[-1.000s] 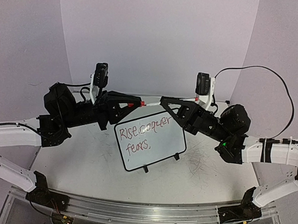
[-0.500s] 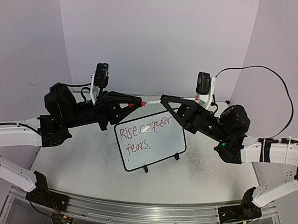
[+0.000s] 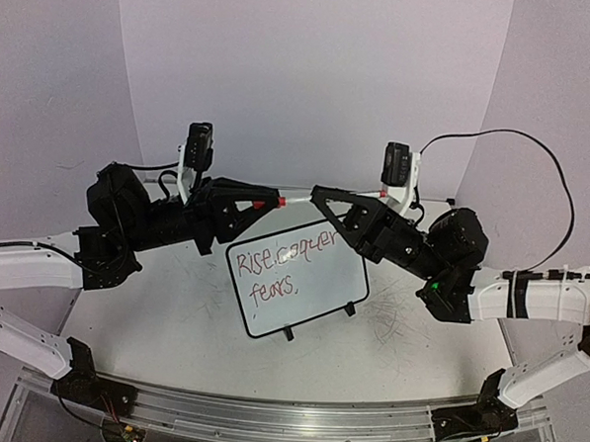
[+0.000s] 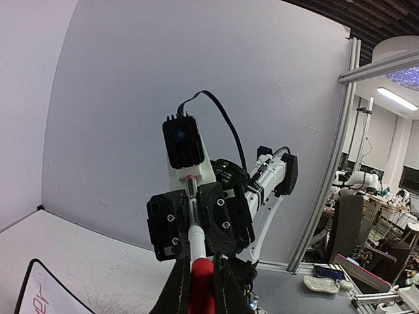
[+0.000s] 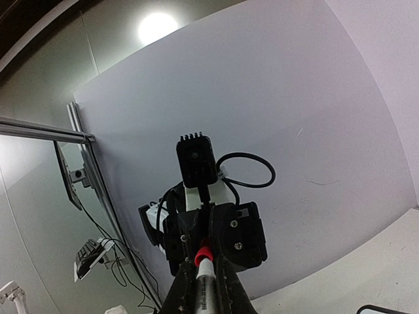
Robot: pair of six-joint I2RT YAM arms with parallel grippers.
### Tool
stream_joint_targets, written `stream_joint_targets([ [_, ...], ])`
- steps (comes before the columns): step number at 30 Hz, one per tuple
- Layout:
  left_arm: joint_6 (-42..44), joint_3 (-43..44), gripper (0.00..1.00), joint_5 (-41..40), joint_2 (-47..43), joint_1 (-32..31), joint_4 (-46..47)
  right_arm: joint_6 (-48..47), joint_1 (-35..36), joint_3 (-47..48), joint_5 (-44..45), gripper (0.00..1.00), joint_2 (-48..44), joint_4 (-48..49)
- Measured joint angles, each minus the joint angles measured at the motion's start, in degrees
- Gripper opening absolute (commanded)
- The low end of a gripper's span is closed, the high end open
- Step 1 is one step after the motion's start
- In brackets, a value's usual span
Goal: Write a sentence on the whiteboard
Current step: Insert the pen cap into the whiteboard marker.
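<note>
Left fingers (image 4: 178, 294) clench the red cap (image 4: 201, 284), right fingers (image 5: 177, 294) grip the marker (image 5: 206, 291) body, meeting nose to nose, I judge for capping. Below them the whiteboard (image 3: 321, 282) stands on the worktop (image 3: 171, 314), sentence (image 3: 281, 265) written.

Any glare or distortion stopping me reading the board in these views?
Top external: even light, a small glare spot over the writing, red handwritten sentence on the small black-framed whiteboard legible though soft. Left wrist: fisheye bending, only a board corner shows. Right wrist: ceiling lamp flares top left.
</note>
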Motion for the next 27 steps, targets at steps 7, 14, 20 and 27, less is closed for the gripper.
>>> stream_joint_targets([
  [7,0.5,0.0,0.00,-1.7,0.4,0.3,0.7,2.0,2.1,3.6,2.4,0.00,5.3,2.2],
  [14,3.4,-0.4,0.00,-5.2,0.4,0.8,3.0,2.9,2.5,9.5,3.1,0.00,8.5,-1.5],
  [20,7.6,-0.5,0.00,-6.2,0.3,2.1,8.5,6.7,2.6,18.8,0.8,0.00,12.8,-4.8],
  [27,9.3,-0.4,0.00,-5.1,0.1,2.5,14.8,3.1,2.7,27.2,-5.1,0.00,15.1,-11.1],
])
